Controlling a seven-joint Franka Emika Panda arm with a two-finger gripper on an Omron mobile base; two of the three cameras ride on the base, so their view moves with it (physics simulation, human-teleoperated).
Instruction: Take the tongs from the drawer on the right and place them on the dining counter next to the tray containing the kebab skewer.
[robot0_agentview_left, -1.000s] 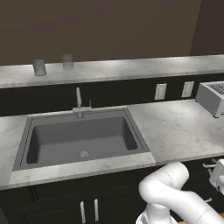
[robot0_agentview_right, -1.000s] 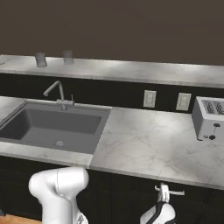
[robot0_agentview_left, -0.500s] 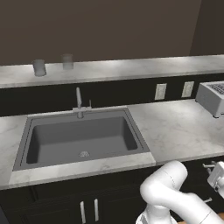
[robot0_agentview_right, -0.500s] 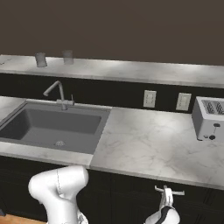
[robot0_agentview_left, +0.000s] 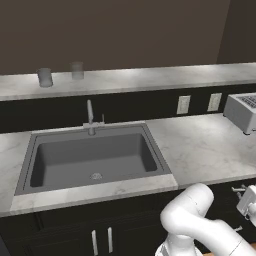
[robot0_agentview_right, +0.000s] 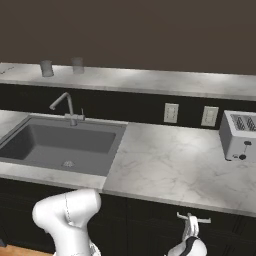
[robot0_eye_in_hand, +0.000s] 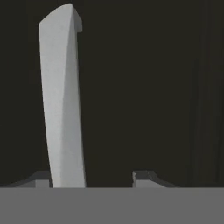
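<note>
The drawer (robot0_agentview_right: 220, 231) is a black front under the worktop's right part, and it looks closed. Its silver bar handle (robot0_agentview_right: 193, 218) sits right at my gripper (robot0_agentview_right: 190, 231), which hangs low in front of it. In the hand view the handle (robot0_eye_in_hand: 61, 100) runs as a pale bar between the fingers, close to the left one, and my gripper (robot0_eye_in_hand: 94, 177) is open around it. The left base view has the gripper (robot0_agentview_left: 248, 201) at the right edge by the handle (robot0_agentview_left: 239, 189). The dining counter (robot0_agentview_right: 150, 80) runs along the back. The tongs, tray and skewer are out of view.
A grey sink (robot0_agentview_left: 92, 160) with a faucet (robot0_agentview_left: 90, 117) is set in the marble worktop (robot0_agentview_right: 175, 165). A toaster (robot0_agentview_right: 240, 135) stands at the right. Two grey cups (robot0_agentview_left: 45, 77) (robot0_agentview_left: 77, 70) stand on the dining counter's left. Tall black doors (robot0_agentview_left: 100, 240) are below the sink.
The hand has crept slightly towards the drawer handle; nothing else has moved.
</note>
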